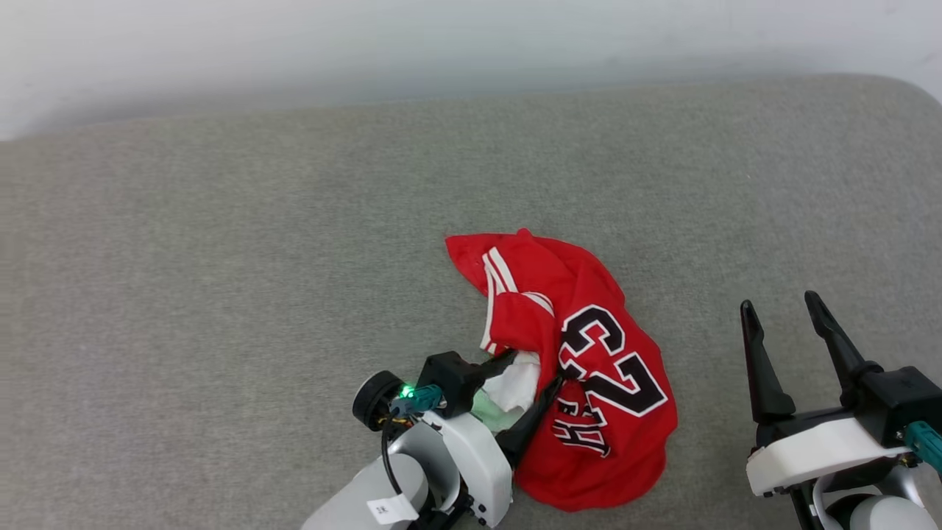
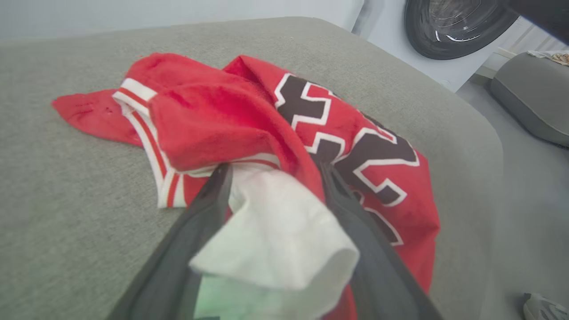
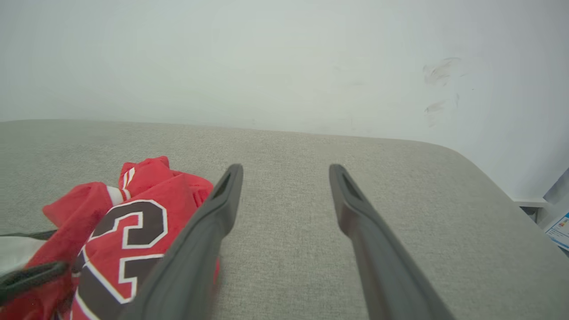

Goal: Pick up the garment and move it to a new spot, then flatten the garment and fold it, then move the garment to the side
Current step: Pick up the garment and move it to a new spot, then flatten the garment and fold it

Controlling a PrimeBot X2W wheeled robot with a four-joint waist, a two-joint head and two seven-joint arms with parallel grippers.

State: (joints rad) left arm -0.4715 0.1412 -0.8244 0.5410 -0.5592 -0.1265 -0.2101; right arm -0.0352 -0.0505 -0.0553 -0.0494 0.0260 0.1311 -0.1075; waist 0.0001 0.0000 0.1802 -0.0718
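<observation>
Head view down from above, wrist views low, left one nearest, all sharing the garment (image 1: 589, 346)

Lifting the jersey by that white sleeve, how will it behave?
Likely floppy and light: the garment lies crumpled in thin soft folds, so it should drape. The left gripper straddles only the sleeve, so the rest may trail.

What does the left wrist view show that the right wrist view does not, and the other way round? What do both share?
Left wrist view, not the right: a dark round door, a separate grey seat and what seems a shoe. Right wrist view, not the left: both fingers of the right claw, open and holding nothing, and scuff marks on the wall. Both: the garment, the grey cushion under it, and the left claw, open around the white sleeve.
</observation>
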